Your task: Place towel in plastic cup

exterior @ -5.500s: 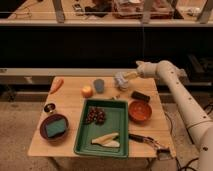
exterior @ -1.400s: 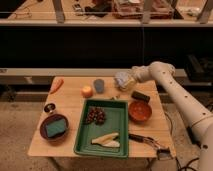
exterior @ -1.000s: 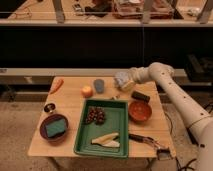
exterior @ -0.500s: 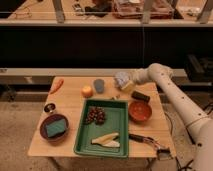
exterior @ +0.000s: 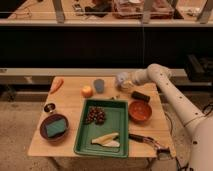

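We see the towel (exterior: 120, 78), a pale wad near the back edge of the table (exterior: 70, 100), right of centre. The gripper (exterior: 125, 80) is right at the towel, and we cannot tell whether it is clamped on it. The cup (exterior: 99, 85) stands upright to the towel's left, apart from it. An apple (exterior: 87, 91) sits beside the cup.
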You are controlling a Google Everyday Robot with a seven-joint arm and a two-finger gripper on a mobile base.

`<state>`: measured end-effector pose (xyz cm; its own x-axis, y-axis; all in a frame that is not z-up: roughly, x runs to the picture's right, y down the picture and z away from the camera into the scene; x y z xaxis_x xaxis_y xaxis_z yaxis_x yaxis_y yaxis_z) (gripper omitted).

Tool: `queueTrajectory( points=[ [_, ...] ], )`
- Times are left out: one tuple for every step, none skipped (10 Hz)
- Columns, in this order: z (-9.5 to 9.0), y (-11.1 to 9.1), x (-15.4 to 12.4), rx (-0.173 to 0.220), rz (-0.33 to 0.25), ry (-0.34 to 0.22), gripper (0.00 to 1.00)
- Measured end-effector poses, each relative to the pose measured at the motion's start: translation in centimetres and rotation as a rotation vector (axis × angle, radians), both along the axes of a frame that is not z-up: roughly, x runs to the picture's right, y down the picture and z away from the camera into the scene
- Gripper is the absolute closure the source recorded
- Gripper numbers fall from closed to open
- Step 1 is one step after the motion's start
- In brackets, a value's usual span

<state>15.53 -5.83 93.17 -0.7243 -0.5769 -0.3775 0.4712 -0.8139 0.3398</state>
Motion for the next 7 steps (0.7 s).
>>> queueTrajectory(
  points=[
    [-0.1, -0.1, -0.1, -0.005, 0.013, -0.01, 0.95],
    [-0.4, -0.4, -0.2, -0.016, 0.046, -0.041, 0.98],
    [-0.9, -0.8, -0.3, -0.023, 0.083, -0.076, 0.98],
    [-2.3, -1.9, -0.4, -0.013, 0.123, -0.127, 0.98],
    [-3.4, -2.7, -0.5, -0.001, 0.14, -0.159, 0.98],
    [-4.5, -3.7, -0.8, 0.013, 0.156, -0.19, 0.98],
    [-5.9, -4.8, -1.2, 0.03, 0.172, -0.23, 0.98]
  ],
)
